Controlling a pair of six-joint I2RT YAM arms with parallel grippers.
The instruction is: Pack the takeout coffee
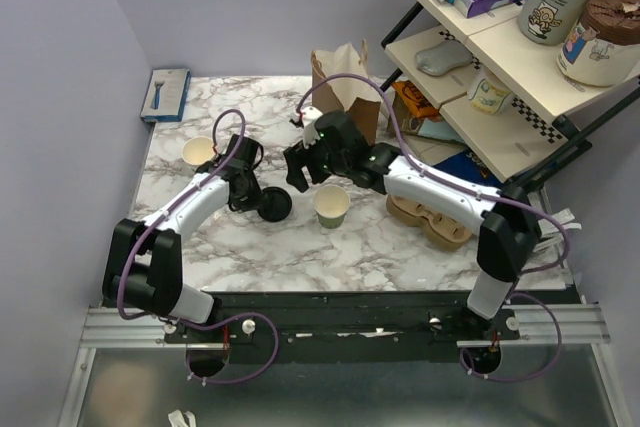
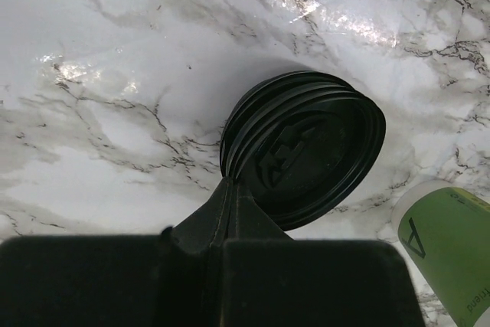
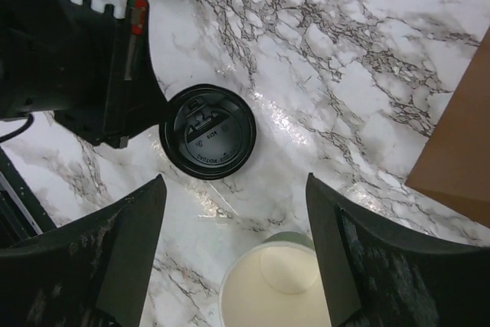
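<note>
A round black plastic lid point(image 2: 306, 151) hangs tilted over the marble, and my left gripper point(image 2: 230, 187) is shut on its rim. From above, the lid point(image 1: 277, 205) sits just left of a dark-green paper cup point(image 1: 331, 205) that stands upright, open and cream inside. My right gripper point(image 1: 298, 172) hovers open over this spot; between its fingers I see the cup point(image 3: 279, 289) and the lid point(image 3: 208, 132). A second open green cup point(image 1: 199, 152) stands at the left. Neither cup wears a lid, so I cannot tell which is the takeout coffee.
A brown paper bag point(image 1: 345, 82) stands upright at the back, behind the right gripper. A brown pulp cup tray point(image 1: 430, 219) lies under the right arm. A shelf rack point(image 1: 500, 57) of goods fills the right. A blue box point(image 1: 165, 94) lies far left.
</note>
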